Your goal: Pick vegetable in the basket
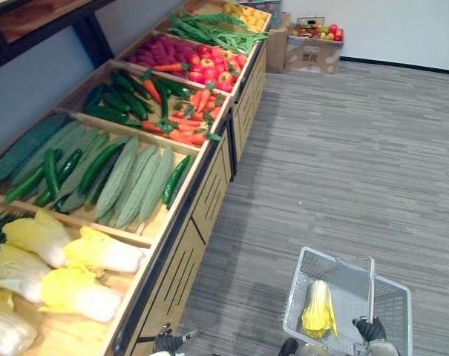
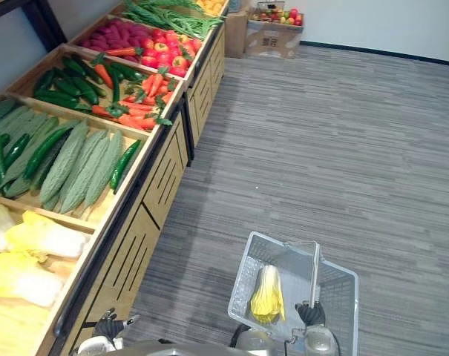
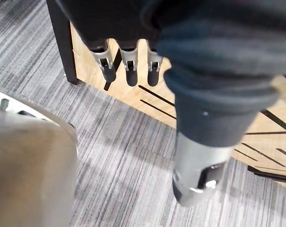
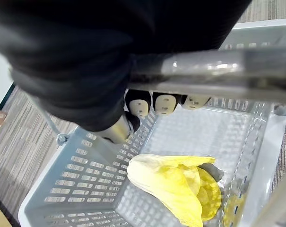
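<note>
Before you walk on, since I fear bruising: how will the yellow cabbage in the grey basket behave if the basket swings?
The cabbage lies loose on the floor of the basket, with bare space beside it, so it will probably slide or roll. Its leafy end looks soft and may crumple against the wall.

Grey floor (image 1: pixel 343 148) to right of produce stand (image 1: pixel 209 194) left open: wide passage. Stand's bins reachable from above; wooden dividers (image 1: pixel 128 132) raised between bins. Basket (image 1: pixel 391 300) mouth crossed by handle (image 1: pixel 371 285), which is gripped by right hand (image 1: pixel 370 328). Basket's left side taken up by cabbage (image 1: pixel 318 310); mesh bottom beside it free. Cardboard boxes (image 1: pixel 312 50) set at stand's far end.
</note>
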Controlling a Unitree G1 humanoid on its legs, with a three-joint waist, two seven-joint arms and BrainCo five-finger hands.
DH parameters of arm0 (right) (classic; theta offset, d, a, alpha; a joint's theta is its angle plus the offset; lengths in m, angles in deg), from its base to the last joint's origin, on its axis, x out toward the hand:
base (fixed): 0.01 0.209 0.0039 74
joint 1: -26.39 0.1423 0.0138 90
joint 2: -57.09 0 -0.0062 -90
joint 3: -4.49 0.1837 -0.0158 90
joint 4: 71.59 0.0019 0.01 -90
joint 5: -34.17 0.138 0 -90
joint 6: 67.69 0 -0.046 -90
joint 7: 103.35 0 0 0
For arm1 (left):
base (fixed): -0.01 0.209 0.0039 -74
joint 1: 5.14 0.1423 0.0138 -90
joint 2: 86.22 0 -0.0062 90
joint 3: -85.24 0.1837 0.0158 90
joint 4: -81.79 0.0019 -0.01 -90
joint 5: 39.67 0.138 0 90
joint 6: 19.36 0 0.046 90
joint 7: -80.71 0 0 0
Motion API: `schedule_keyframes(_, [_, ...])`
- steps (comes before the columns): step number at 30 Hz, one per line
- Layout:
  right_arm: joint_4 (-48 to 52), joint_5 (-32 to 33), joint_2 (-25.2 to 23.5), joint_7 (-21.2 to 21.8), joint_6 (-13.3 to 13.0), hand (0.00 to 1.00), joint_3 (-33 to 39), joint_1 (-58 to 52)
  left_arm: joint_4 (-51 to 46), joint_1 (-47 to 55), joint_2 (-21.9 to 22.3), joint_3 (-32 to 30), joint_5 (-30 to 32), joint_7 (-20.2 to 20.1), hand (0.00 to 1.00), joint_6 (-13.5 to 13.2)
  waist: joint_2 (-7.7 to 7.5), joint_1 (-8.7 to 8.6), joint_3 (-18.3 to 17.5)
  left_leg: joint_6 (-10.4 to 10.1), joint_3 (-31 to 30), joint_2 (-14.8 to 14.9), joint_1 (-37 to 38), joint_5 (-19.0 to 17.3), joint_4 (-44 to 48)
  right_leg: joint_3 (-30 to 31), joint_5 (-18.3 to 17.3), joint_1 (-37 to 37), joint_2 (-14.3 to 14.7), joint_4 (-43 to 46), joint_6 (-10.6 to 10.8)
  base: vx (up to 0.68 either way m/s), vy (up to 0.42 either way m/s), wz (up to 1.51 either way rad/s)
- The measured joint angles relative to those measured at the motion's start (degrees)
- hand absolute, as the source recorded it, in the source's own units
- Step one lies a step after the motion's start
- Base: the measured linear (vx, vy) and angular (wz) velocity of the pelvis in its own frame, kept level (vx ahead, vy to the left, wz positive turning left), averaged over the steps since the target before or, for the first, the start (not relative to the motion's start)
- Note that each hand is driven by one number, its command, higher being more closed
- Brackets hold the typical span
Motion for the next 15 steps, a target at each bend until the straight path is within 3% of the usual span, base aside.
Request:
schedule_keyframes(2, [0.0,0.03,0.1,-0.68,-0.01,1.0,0.25,0.17,-0.49,0.42,0.21,0.18,1.25,0.0,0.0,-0.31,-0.55,0.74,0.17,-0.21,-10.91,-2.05,-1.56,0.31,-0.27,3.88,0.13,-0.97,-0.49,0.41,-0.71,-0.11,-0.051,-0.91])
schedule_keyframes(3, [-0.16,0.02,0.25,-0.69,0.01,1.0,0.37,0.76,-0.67,1.13,0.51,0.64,1.65,0.08,0.0,-0.71,-0.02,1.8,0.04,-0.71,-21.15,-6.2,-1.32,-0.01,-5.35,8.04,0.27,-2.5,-1.07,1.41,-0.89,-0.14,0.048,-1.35])
schedule_keyframes(5, [-0.31,-0.08,0.54,-0.42,-0.14,1.0,0.03,1.88,-0.95,2.96,1.4,0.7,1.62,0.76,0.0,-1.04,0.75,1.95,-0.15,-1.09,-34.37,-11.38,-1.48,0.77,-11.35,14.62,0.46,-5.55,-0.56,2.64,-0.57,-0.11,0.122,-1.7])
schedule_keyframes(7, [-1.22,-0.09,0.38,-0.32,-0.3,1.0,-0.07,1.75,-0.94,3.71,1.29,1.15,1.51,1.18,0.0,-1.27,1.37,1.96,-0.77,-1.99,-39.37,-12.25,-0.73,0.6,-12.69,18.44,1.48,-6.65,0.58,1.86,0.18,0.01,0.08,-1.24])
schedule_keyframes(9, [-1.55,-0.04,0.46,-0.48,-0.62,1.0,0.09,0.67,-1.05,3.5,0.5,1.68,1.6,2.02,0.0,-1.43,0.66,1.84,-1.34,-2.05,-43.11,-13.8,-1.18,0.5,-12.73,22.69,5.08,-7.17,0.42,-2.42,1.42,0.05,0.075,-0.91])
schedule_keyframes(11, [-1.57,0.1,0.48,-0.72,-0.97,1.0,0.47,0.14,-0.98,3.19,0.04,2.7,1.71,2.45,0.0,-1.51,0.57,1.47,-1.38,-1.98,-42.73,-14.95,-1.28,-0.28,-12.78,24.83,7.96,-7.18,0.2,-5.53,1.83,0.0,0.111,-0.58])
schedule_keyframes(15, [-2.89,0.77,0.37,-1.44,-1.14,1.0,0.45,0.12,-0.78,2.45,-0.05,4.07,3.95,2.41,0.0,-1.92,1.22,1.46,-2.41,-1.54,-42.9,-15.33,-1.04,-3.34,-12.83,25.78,10.03,-7.05,0.31,-7.65,2.57,-0.02,0.099,-0.19])
